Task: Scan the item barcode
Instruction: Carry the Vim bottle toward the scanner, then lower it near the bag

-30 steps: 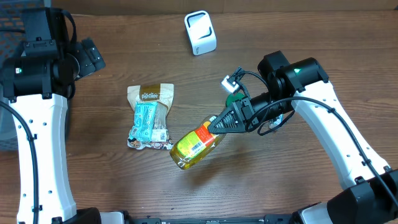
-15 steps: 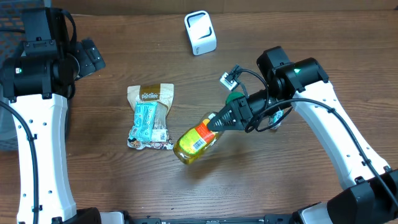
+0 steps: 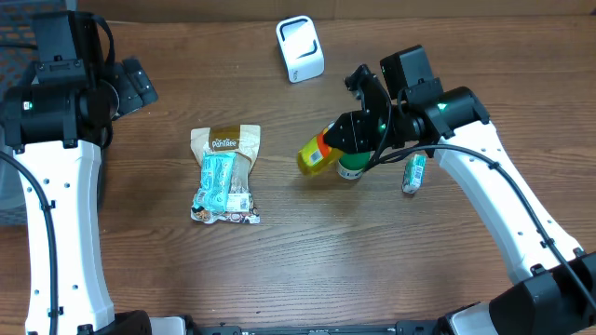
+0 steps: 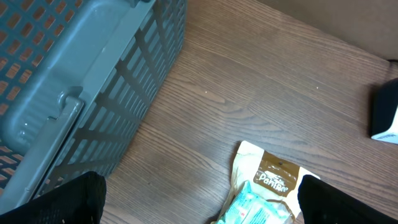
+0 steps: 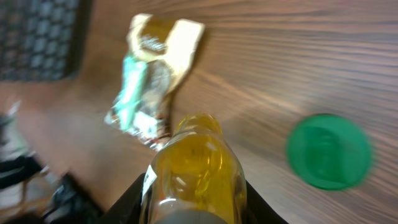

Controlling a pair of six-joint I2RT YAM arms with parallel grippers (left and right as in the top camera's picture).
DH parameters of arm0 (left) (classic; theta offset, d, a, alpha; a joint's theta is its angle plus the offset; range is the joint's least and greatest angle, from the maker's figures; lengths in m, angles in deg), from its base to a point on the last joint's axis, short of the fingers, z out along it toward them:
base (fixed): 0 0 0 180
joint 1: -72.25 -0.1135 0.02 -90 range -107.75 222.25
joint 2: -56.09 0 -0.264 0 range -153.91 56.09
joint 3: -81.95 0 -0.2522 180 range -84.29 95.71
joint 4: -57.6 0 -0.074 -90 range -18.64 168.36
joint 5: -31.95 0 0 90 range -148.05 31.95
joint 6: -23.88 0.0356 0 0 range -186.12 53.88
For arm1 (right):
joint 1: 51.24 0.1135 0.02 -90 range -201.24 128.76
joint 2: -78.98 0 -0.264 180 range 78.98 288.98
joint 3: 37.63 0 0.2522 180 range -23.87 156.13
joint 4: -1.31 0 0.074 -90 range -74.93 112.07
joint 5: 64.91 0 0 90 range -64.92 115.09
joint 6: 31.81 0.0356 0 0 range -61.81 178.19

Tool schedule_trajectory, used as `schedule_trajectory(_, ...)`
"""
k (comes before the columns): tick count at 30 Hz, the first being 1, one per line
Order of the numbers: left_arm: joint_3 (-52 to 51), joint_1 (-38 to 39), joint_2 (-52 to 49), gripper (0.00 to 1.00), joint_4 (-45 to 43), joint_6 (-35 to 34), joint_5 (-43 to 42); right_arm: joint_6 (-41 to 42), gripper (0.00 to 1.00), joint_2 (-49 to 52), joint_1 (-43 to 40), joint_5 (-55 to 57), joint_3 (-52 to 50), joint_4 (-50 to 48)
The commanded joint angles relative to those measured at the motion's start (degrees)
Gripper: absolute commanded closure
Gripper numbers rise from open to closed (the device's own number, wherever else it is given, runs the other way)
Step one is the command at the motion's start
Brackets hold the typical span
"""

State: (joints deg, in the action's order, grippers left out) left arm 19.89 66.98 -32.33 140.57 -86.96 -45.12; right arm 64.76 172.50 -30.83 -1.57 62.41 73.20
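Observation:
A yellow bottle [image 3: 315, 154] with an orange and white label hangs above the table, lying sideways with its base pointing left. My right gripper [image 3: 348, 138] is shut on its neck end. In the right wrist view the bottle [image 5: 194, 158] fills the space between the black fingers of the right gripper [image 5: 193, 200]. A barcode can be made out on it. The white scanner [image 3: 300, 48] stands at the back centre, apart from the bottle. My left gripper [image 4: 202, 202] is open and empty, high over the table's left side.
A snack bag with a teal packet on it [image 3: 224, 173] lies left of centre, and this bag [image 4: 264, 186] also lies to the right of the left fingers. A green lid [image 3: 351, 169] and a small tube [image 3: 413, 173] lie under the right arm. A grey basket [image 4: 74, 81] stands far left.
The right gripper has lowered the bottle and carried it back and to the right, closer to the scanner. The left arm has not moved.

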Motion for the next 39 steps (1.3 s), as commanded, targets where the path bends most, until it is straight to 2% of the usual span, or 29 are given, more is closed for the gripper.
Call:
schedule_trajectory(1, 0.1, 0.0, -0.1, 0.0, -0.1, -0.2, 1.0, 4.1, 0.72, -1.0, 0.5, 8.5, 7.6, 0.3)
schedule_trajectory(4, 0.1, 0.0, -0.1, 0.0, -0.1, -0.2, 1.0, 3.6, 0.71, -0.7, 0.5, 13.8, 14.4, 1.1)
schedule_trajectory(7, 0.1, 0.0, -0.1, 0.0, -0.1, -0.2, 1.0, -1.1, 0.71, -0.2, 0.9, 18.0, 19.9, 0.5)
schedule_trajectory(11, 0.1, 0.0, -0.1, 0.01, -0.1, -0.2, 1.0, -9.2, 0.7, 0.3, 3.8, 31.4, 20.6, -6.9)
schedule_trajectory(14, 0.1, 0.0, -0.1, 0.0, -0.1, -0.2, 1.0, -14.8, 0.7, 2.1, 6.0, 34.5, 20.6, -12.0)
schedule_trajectory(17, 0.1, 0.0, -0.1, 0.01, -0.1, -0.2, 1.0, -16.5, 0.48, 4.7, 7.4, 34.1, 20.6, -15.8)
schedule_trajectory(18, 0.1, 0.0, -0.1, 0.0, -0.1, -0.2, 1.0, -16.5, 0.49, 5.6, 7.6, 34.1, 20.6, -17.0)
schedule_trajectory(21, 0.1, 0.0, -0.1, 0.0, -0.1, -0.2, 1.0, -16.5, 0.72, 8.2, 7.6, 34.1, 20.6, -21.8)
schedule_trajectory(23, 0.1, 0.0, -0.1, 0.01, -0.1, -0.2, 1.0, -16.5, 0.81, 9.8, 7.4, 34.1, 20.6, -25.2)
schedule_trajectory(27, 0.1, 0.0, -0.1, 0.0, -0.1, -0.2, 1.0, -16.5, 0.83, 12.0, 7.2, 34.1, 20.6, -29.3)
schedule_trajectory(28, 0.1, 0.0, -0.1, 0.0, -0.1, -0.2, 1.0, -16.5, 0.81, 12.1, 7.2, 34.1, 20.6, -29.1)
schedule_trajectory(30, 0.1, 0.0, -0.1, 0.0, -0.1, -0.2, 1.0, -16.5, 0.61, 12.0, 7.3, 34.1, 20.6, -27.7)
schedule_trajectory(32, 0.1, 0.0, -0.1, 0.0, -0.1, -0.2, 1.0, -16.2, 0.55, 11.6, 7.7, 34.1, 20.6, -25.4)
schedule_trajectory(34, 0.1, 0.0, -0.1, 0.01, -0.1, -0.2, 1.0, -13.7, 0.44, 11.6, 8.1, 34.1, 20.6, -21.9)
schedule_trajectory(39, 0.1, 0.0, -0.1, 0.01, -0.1, -0.2, 1.0, -3.3, 0.42, 11.7, 8.3, 34.0, 20.6, -12.8)
